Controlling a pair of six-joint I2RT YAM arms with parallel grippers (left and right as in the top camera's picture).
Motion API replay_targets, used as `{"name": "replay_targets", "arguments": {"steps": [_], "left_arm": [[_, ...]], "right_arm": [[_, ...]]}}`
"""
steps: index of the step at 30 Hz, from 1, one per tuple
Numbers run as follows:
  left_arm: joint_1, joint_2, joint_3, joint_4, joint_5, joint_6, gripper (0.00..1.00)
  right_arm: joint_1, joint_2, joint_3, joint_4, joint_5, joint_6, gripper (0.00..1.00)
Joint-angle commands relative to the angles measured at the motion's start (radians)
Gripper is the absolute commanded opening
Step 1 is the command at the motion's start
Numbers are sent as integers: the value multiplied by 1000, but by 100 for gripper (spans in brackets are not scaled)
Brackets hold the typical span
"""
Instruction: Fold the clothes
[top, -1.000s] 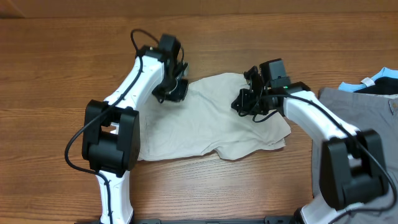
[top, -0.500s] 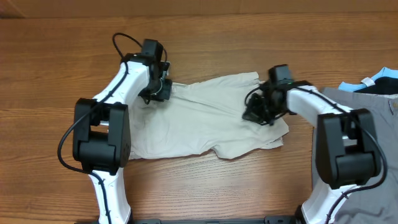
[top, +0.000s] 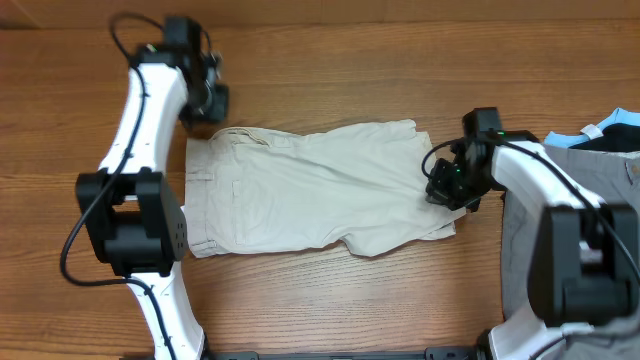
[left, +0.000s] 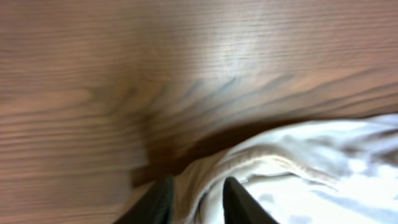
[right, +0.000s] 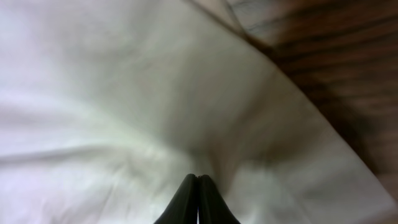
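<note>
Left wrist view first: we see the left gripper (left: 199, 185) with its two dark, rounded fingers set apart and a thick, stitched fold of the shorts (left: 311, 168) showing through the gap between them, but it is not clamped on that edge. The cloth is soft, cream and wrinkled, and the picture is blurred. Under it lies the table (left: 155, 74), brown wood with wavy grain.

On the right wrist view we see the right gripper (right: 198, 186) with its two slim fingers pressed tip to tip into smooth cream cloth, sliding over it as far as we can tell. A strip of dark wood shows at the upper right corner.

From overhead we count one pair of shorts, spread nearly flat in the middle of the table, with the waistband at its left end and the leg openings toward the right. The left gripper is empty above the table near the far left corner and the right gripper is at the right edge.

We count two arms in white shells with black joints: the left arm (top: 140, 120) and the right arm (top: 540, 185).

At the right edge we count two more pieces: a grey garment (top: 590, 200) and, beyond it, a black and light-blue garment (top: 612, 135), both apart from the shorts.
</note>
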Motion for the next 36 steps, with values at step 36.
{"name": "replay_targets", "arguments": {"steps": [36], "left_arm": [[-286, -31, -681, -80, 244, -213, 13]], "right_arm": [[279, 129, 2, 351, -399, 119, 4]]}}
